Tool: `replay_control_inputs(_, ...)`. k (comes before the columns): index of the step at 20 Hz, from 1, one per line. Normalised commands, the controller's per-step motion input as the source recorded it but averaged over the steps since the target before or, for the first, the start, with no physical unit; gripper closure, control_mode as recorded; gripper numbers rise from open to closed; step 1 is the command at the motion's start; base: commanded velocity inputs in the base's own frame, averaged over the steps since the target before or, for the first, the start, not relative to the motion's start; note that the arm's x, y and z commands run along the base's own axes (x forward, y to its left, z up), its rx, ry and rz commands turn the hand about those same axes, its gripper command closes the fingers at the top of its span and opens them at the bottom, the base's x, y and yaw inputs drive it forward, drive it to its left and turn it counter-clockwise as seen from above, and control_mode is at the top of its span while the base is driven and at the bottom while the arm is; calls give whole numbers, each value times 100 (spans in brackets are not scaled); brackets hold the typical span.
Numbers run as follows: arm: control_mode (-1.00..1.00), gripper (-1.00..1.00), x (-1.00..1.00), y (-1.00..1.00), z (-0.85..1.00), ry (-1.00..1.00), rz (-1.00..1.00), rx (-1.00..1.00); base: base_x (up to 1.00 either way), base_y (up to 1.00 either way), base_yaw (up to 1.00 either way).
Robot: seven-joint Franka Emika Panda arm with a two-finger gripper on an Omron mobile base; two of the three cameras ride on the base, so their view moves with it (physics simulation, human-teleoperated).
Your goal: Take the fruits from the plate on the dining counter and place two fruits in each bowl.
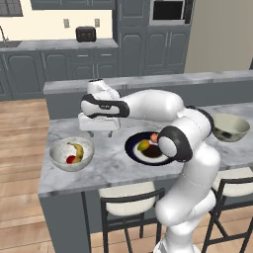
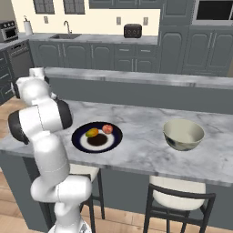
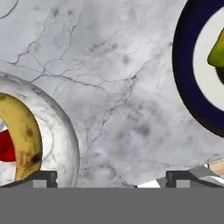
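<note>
Now the gripper (image 1: 102, 132) hangs with fingers apart over the counter (image 1: 113, 165) between white bowl (image 1: 55, 159), holding banana (image 1: 77, 149) and red fruit (image 1: 71, 159), and plate (image 1: 131, 149) with two fruits.

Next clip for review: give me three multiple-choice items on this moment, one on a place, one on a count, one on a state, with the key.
1. Where does the banana lie?
A. on the plate
B. in the white speckled bowl
C. on the counter

2. How many fruits remain on the plate?
A. two
B. three
C. none

3. How is the gripper?
A. shut on a fruit
B. open, holding nothing
C. shut, empty

Key: B, the banana sits beside the red fruit in the white speckled bowl; A, only the yellow-green fruit and pinkish-red fruit lie there; B, hand view shows spread tips with nothing between.
</note>
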Motion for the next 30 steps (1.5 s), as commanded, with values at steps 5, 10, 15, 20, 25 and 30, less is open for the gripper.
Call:
replay_control_inputs(5, -100, -100, 0, -100, 0, 8, -34, 0, 0, 0, 0)
replay_control_inputs(10, -100, -100, 11, -100, -27, 8, -30, 1, 0, 0, 0)
replay_control_inputs(15, -100, -100, 48, -100, -35, 9, -11, 0, 0, 0, 0)
replay_control_inputs(20, -100, -100, 54, -86, -24, 1, 0, 0, 0, 0, 0)
replay_control_inputs(25, -100, -100, 26, 0, -14, -4, 7, 0, 0, 0, 0)
replay_control_inputs(30, -100, -100, 13, 11, -25, -13, 8, 0, 0, 0, 0)
